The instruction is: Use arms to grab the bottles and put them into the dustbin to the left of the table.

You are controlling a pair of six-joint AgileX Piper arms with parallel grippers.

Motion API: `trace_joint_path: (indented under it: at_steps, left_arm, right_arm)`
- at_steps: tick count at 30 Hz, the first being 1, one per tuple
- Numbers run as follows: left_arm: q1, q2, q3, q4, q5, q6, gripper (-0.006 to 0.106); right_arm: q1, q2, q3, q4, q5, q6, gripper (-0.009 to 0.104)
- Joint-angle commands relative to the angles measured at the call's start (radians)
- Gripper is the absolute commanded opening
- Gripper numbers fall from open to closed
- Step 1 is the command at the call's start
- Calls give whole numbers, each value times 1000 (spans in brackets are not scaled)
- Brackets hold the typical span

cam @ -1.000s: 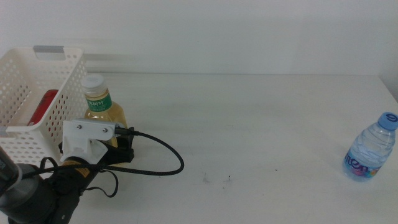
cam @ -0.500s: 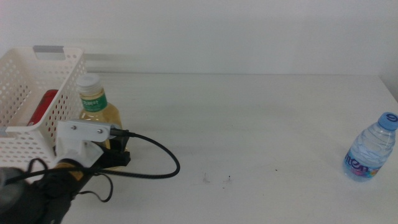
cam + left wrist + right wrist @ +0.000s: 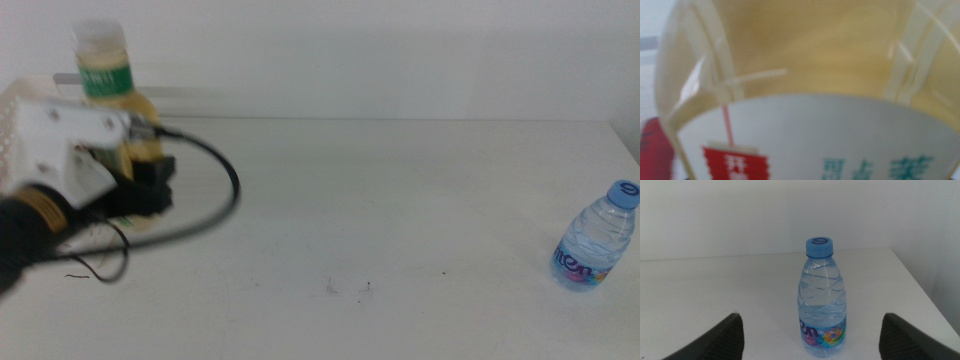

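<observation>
The tea bottle (image 3: 113, 95) stood upright, white cap up, lifted above the table (image 3: 400, 220) at the far left, near the dustbin (image 3: 12, 100). The left gripper (image 3: 140, 185) was closed around its yellow body below the green label. The right gripper (image 3: 810, 350) was open, near the upright water bottle (image 3: 821, 300) at the right.
</observation>
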Motion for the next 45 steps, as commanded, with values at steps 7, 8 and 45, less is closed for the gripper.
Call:
trace_joint_path:
  at_steps: [7,8,45]
  left_arm:
    - [1,-115,-314,46,491,-86,3]
    - [1,-115,-348,23,544,-64,3]
    - [403,565,-1296,-460,1429,693,3]
  right_arm:
    - [-7,-5,3,-7,-8,-4,85]
    - [-7,-5,3,-7,-8,-4,85]
    - [-7,-5,3,-7,-8,-4,85]
